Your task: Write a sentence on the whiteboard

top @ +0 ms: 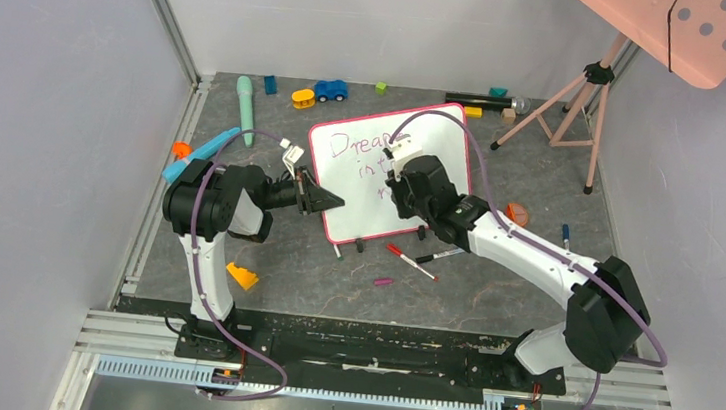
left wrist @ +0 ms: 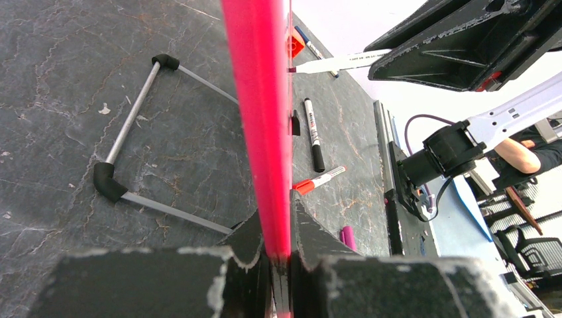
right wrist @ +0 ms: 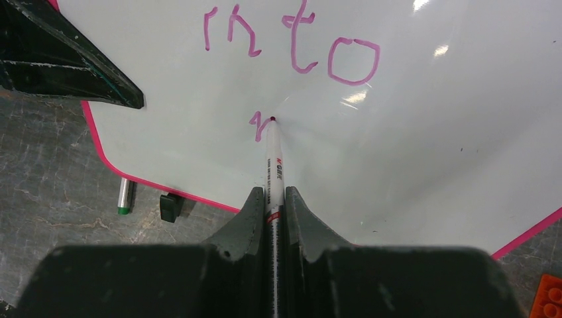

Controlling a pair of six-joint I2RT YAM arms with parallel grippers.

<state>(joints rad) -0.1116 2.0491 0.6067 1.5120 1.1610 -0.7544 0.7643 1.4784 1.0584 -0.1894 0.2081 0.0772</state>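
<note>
Left fingers (left wrist: pixel 310 233) clamp whiteboard (top: pixel 351 202) by its pink frame edge. Right fingers (right wrist: pixel 246 220) pinch marker (right wrist: pixel 274 162), tip touching board under "into" of sentence (right wrist: pixel 297 46).

Likely a robotics lab: grey booth walls (top: pixel 34 133), aluminium rail (top: pixel 321 387), tripod (top: pixel 599 75), office chairs (left wrist: pixel 530 248) beyond

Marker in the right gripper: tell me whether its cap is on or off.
Off. The marker has its bare tip on the whiteboard beside a purple stroke; the right gripper is shut on its barrel.
</note>
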